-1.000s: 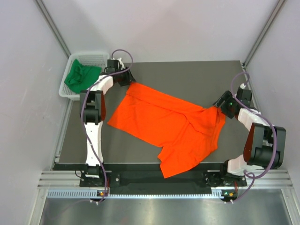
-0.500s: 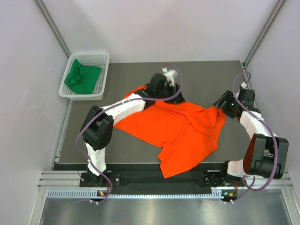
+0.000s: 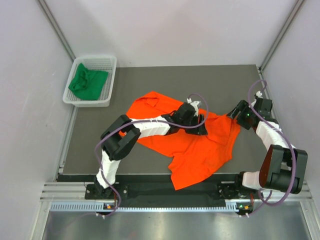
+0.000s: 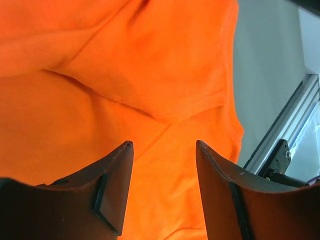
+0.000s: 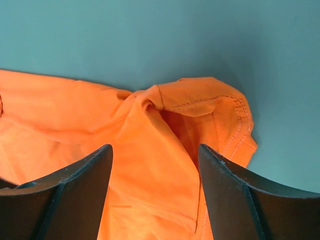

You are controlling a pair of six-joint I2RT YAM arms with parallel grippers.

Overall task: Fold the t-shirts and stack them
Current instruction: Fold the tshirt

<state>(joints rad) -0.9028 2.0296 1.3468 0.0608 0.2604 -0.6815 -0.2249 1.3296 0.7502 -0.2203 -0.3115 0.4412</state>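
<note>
Centre of frame, on the dark table [image 3: 150, 80]: one orange t-shirt [image 3: 210, 150], partly doubled over, its lower edge hanging past the near rim.

- Left gripper [image 4: 164, 147]: has swung from the shirt's upper-left corner, by the basket [image 3: 107, 62], to the middle of the cloth. Jaws spread, nothing pinched, orange fabric directly beneath.
- Right gripper [image 5: 155, 147]: at the shirt's right corner, little moved. Jaws spread either side of a rumpled hem and not closed on it.
- Change noted: the shirt's upper-left edge now lies bunched where it lay flat.
- Reading: a first fold seems laid and released, unevenly, so it likely wants smoothing.
- Green t-shirt [image 3: 87, 82]: upper left, crumpled in the basket, untouched.
</note>
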